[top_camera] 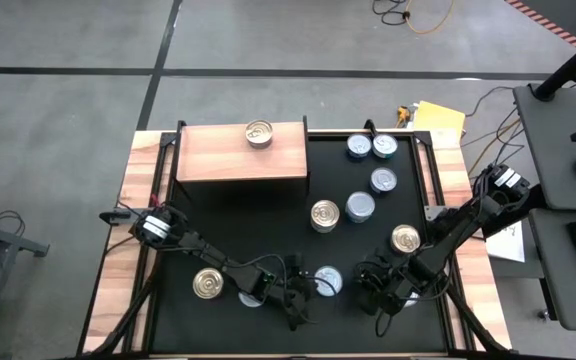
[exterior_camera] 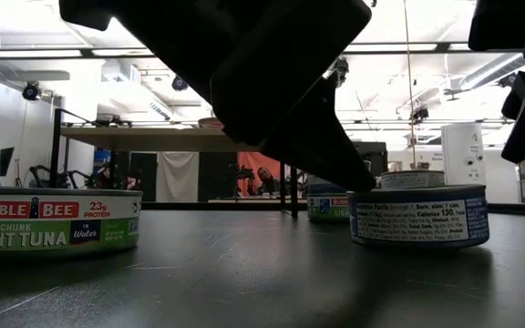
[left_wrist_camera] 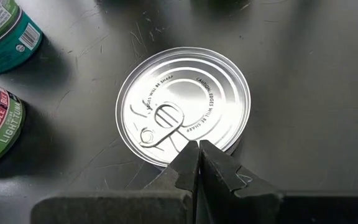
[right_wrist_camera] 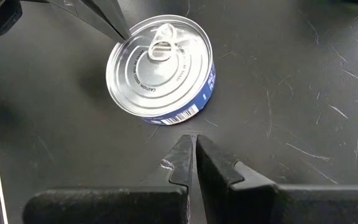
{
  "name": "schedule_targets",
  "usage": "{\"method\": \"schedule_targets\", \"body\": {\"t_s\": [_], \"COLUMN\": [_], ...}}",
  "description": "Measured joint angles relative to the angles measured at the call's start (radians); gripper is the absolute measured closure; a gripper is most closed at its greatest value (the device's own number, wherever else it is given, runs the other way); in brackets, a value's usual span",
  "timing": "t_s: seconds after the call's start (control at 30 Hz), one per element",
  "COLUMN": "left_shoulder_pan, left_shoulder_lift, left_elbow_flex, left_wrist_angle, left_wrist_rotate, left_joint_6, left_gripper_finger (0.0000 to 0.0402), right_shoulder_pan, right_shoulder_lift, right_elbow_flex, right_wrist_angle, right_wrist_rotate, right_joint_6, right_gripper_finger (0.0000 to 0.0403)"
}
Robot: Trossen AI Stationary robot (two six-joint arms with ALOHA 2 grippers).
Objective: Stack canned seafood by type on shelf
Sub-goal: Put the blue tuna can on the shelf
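Jaws of both grippers are clenched and grasp nothing. Left gripper [top_camera: 303,305] sits low at the near edge of the black tabletop [top_camera: 268,225], its tips just beside a silver-top can [top_camera: 328,281]; in the left wrist view the pinched fingers [left_wrist_camera: 199,163] overlap the near rim of that can [left_wrist_camera: 183,104], whether touching cannot be told. Right gripper [top_camera: 373,295] is on the other side of the same can, close but apart; the right wrist view shows its pressed-together fingers [right_wrist_camera: 191,158] short of the can [right_wrist_camera: 160,67], which has a blue label on its side.

Shelf [top_camera: 241,152], light wood, stands at the far left of the tabletop with one gold-top can [top_camera: 259,133] on it. The other cans are on the tabletop: a gold-top one [top_camera: 208,284] near the left arm, another gold-top one [top_camera: 325,215] close to a silver-top can [top_camera: 360,207] mid-table, a gold-top one [top_camera: 405,238] by the right arm, a silver-top can [top_camera: 383,181] further back, and two blue-topped cans [top_camera: 359,148] [top_camera: 385,146] side by side at the far edge.

Low view: a green-label tuna can [exterior_camera: 55,221] at left, the blue-label can [exterior_camera: 418,215] at right, a dark gripper overhead.
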Motion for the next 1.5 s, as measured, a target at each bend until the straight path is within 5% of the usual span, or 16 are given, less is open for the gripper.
{"method": "schedule_targets", "body": {"t_s": [1.5], "left_shoulder_pan": [-0.011], "left_shoulder_lift": [0.007], "left_elbow_flex": [-0.02], "left_wrist_angle": [-0.008], "left_wrist_rotate": [-0.012], "left_joint_6": [-0.03], "left_gripper_finger": [0.0401], "right_shoulder_pan": [0.0], "right_shoulder_lift": [0.0], "right_elbow_flex": [0.0], "right_wrist_angle": [0.0], "right_wrist_rotate": [0.016], "right_joint_6": [0.036], "right_gripper_finger": [0.039]}}
